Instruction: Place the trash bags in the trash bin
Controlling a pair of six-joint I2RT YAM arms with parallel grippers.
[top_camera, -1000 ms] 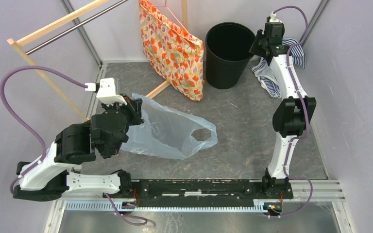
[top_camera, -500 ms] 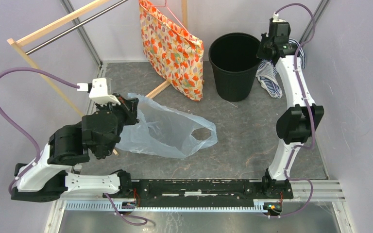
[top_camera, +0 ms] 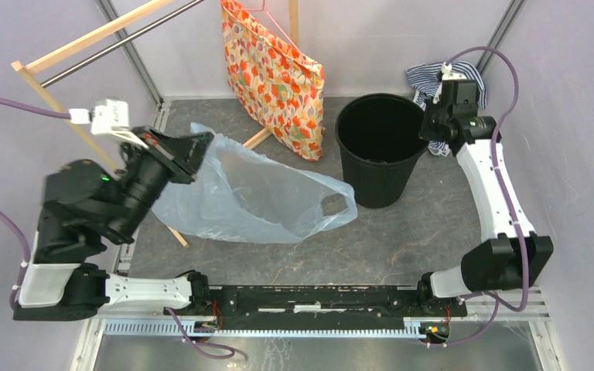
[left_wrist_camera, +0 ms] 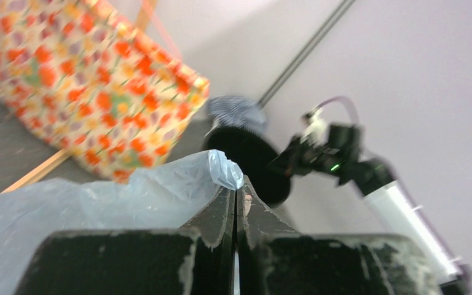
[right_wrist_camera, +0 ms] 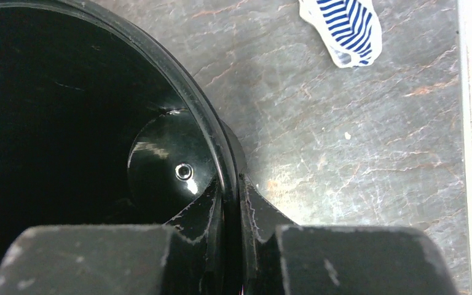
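The pale-blue translucent trash bag (top_camera: 255, 197) hangs lifted at its left end and trails on the floor toward the bin. My left gripper (top_camera: 201, 147) is shut on the bag's edge; in the left wrist view a bunch of the trash bag (left_wrist_camera: 221, 169) sticks out above the left gripper (left_wrist_camera: 236, 193). The round black trash bin (top_camera: 379, 151) stands upright right of the bag. My right gripper (top_camera: 431, 133) is shut on the bin's right rim; in the right wrist view the trash bin's rim (right_wrist_camera: 184, 92) runs between the closed jaws of the right gripper (right_wrist_camera: 229, 187).
An orange floral fabric bag (top_camera: 274, 73) hangs from a wooden rack (top_camera: 85, 42) at the back, just left of the bin. A blue-white striped cloth (top_camera: 433, 77) lies behind the right gripper, also in the right wrist view (right_wrist_camera: 344, 31). Walls close in on both sides.
My left gripper rose and moved left with the bag's edge, lifting the bag. My right gripper pulled the bin nearer and to the right, away from the striped cloth.
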